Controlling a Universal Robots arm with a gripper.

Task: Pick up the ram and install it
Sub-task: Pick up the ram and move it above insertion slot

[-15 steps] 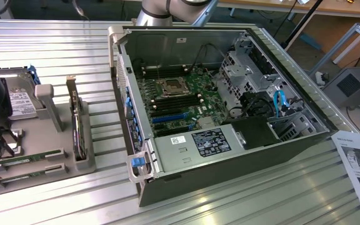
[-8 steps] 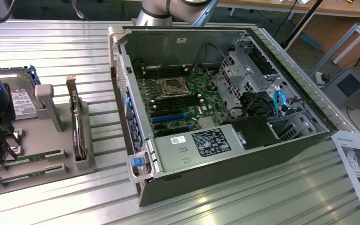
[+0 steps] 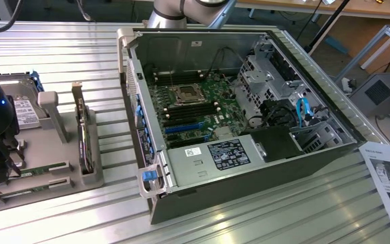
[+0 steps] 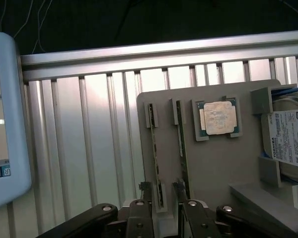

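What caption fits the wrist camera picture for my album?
Open end effector straddling a thin green ram stick in its grey holder, beside the square silver processor chip.

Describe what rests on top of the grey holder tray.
Two ram sticks on edge, a processor, a hard drive. The tray beneath the drive is covered.
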